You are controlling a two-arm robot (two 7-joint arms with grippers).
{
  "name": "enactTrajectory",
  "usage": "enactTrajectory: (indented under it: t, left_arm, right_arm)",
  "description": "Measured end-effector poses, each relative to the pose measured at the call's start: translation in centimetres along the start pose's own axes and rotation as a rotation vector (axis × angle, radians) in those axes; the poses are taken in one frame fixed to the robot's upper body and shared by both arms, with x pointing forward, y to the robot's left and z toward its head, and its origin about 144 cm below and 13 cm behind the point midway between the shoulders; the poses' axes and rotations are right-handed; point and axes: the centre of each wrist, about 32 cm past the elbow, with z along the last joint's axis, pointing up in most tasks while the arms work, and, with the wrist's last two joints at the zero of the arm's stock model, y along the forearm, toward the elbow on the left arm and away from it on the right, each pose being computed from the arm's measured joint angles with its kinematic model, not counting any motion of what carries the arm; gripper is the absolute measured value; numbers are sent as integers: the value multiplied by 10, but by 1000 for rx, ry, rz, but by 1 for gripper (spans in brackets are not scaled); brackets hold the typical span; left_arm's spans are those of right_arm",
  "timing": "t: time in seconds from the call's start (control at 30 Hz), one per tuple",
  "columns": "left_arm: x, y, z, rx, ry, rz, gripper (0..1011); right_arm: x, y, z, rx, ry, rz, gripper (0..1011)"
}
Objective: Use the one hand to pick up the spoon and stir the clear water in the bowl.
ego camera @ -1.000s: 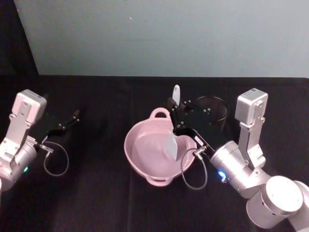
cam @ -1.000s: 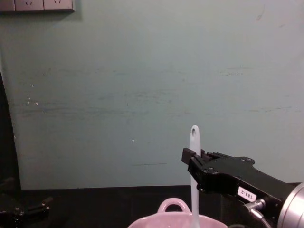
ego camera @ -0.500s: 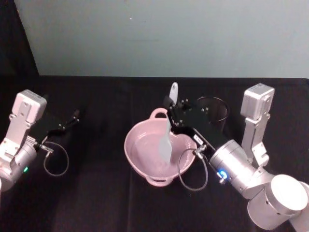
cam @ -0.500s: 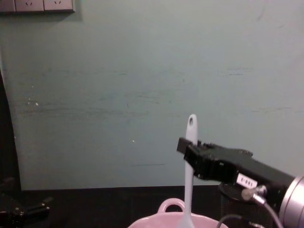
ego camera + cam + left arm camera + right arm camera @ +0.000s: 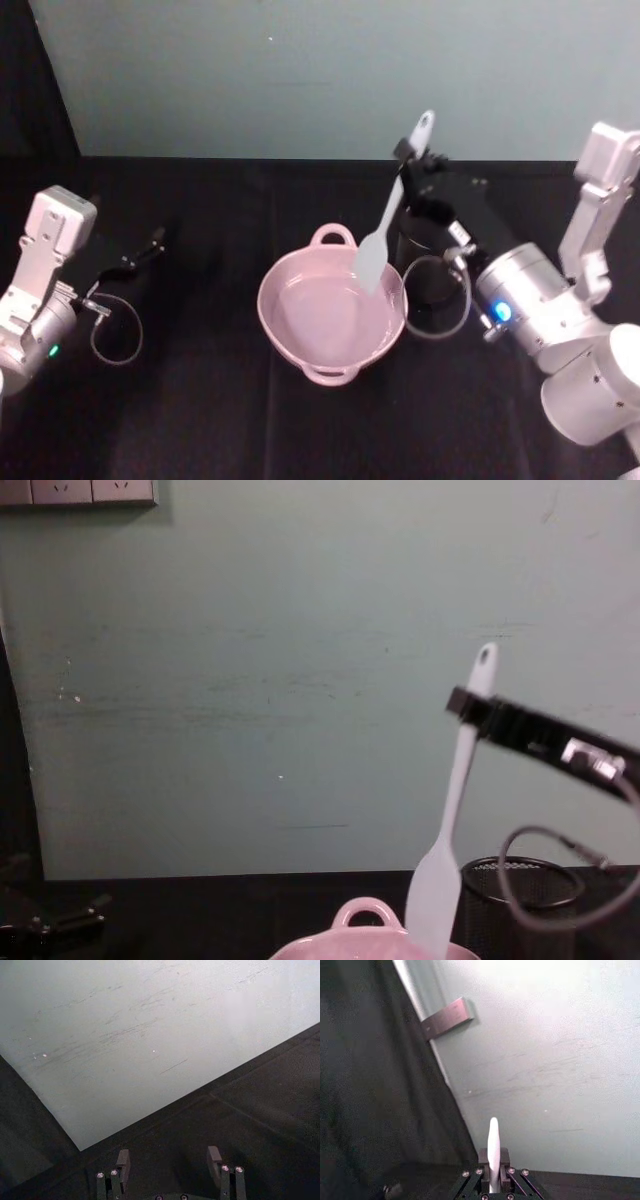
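Your right gripper (image 5: 408, 152) was raised above the far right side of the bowl (image 5: 300, 345), its black fingers pinched on the upper handle of the spoon (image 5: 385, 215), just below the small hole at the handle end. The spoon hung tilted, handle end up and to the right, paddle head down and to the left. In your chest view the head (image 5: 432, 900) reached to about the bowl's rim (image 5: 360, 950); whether it touched the water could not be told. In your right wrist view the white handle (image 5: 493, 1152) stood clamped between the two fingers.

The bowl, pale pink, sat on the black table (image 5: 200, 420) at centre, one loop handle (image 5: 333, 237) on its far rim. A black wire-mesh cup (image 5: 520, 900) stood just beside it on the right, under the right arm.

Your left gripper (image 5: 170, 1160) rested low at the table's left side, well apart from the bowl, fingers spread and holding nothing.
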Motion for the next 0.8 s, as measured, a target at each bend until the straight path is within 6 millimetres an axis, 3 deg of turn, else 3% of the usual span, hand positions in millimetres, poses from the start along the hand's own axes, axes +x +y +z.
enactTrajectory:
  t: [0.43, 0.8]
  left_arm:
    - [0, 0, 0, 0, 0, 0, 1011]
    - [0, 0, 0, 0, 0, 0, 1011]
  right_arm:
    - [10, 4, 40, 96, 51, -131, 114]
    - [32, 20, 38, 131, 73, -261, 113]
